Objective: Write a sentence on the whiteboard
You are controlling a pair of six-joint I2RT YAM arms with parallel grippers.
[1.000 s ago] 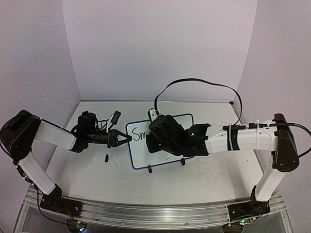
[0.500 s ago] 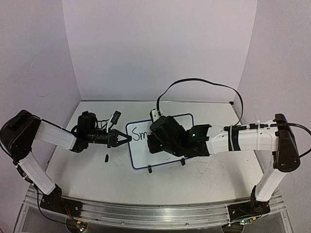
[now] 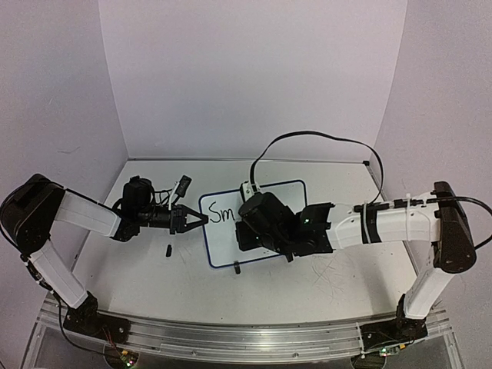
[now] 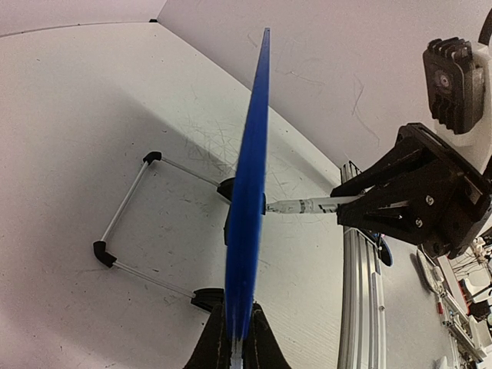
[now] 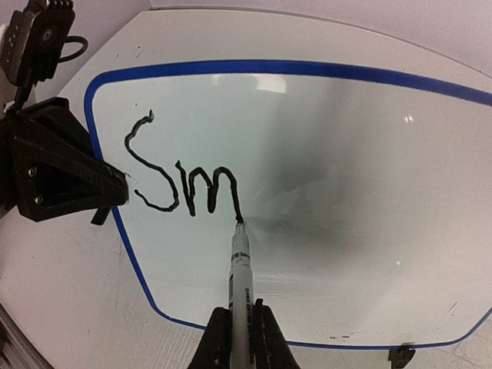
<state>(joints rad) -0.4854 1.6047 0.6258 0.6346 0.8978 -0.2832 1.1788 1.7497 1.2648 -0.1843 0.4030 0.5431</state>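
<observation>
- The board (image 3: 219, 244) sits on the table (image 3: 154, 269) between the arms. It looks thin, stiff and probably light, so pen pressure could slide it.
- The left gripper (image 4: 237, 350) is clamped on its left rim, a sensible bracing hold.
- The right gripper (image 5: 241, 330) is closed around a slim, smooth marker (image 5: 240, 261). Its tip touches the board where the sentence (image 5: 187, 184) so far reads "Sm".
</observation>
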